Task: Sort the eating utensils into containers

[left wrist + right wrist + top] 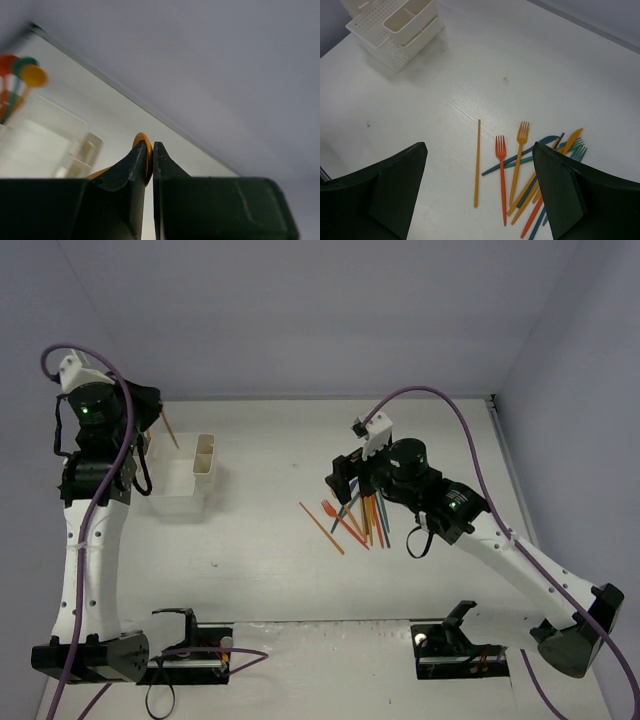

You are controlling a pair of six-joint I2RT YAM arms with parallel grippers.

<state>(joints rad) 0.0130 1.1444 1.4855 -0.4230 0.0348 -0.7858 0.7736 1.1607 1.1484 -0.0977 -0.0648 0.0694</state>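
My left gripper [150,150] is shut on an orange spoon [144,142], held high at the far left near the white containers [196,475]; in the top view its handle [170,427] sticks out toward the bins. Several spoons [22,75] stand in a bin at the left of the left wrist view. My right gripper [477,165] is open and empty above the pile of eating utensils [360,518]. Below it lie an orange stick [477,162], a red fork [501,172] and an orange fork [519,155]. The containers also show at the top left of the right wrist view [395,30].
Two black fixtures [195,650] [455,645] sit at the table's near edge by the arm bases. Purple cables [440,400] loop above both arms. Grey walls close the back and right sides.
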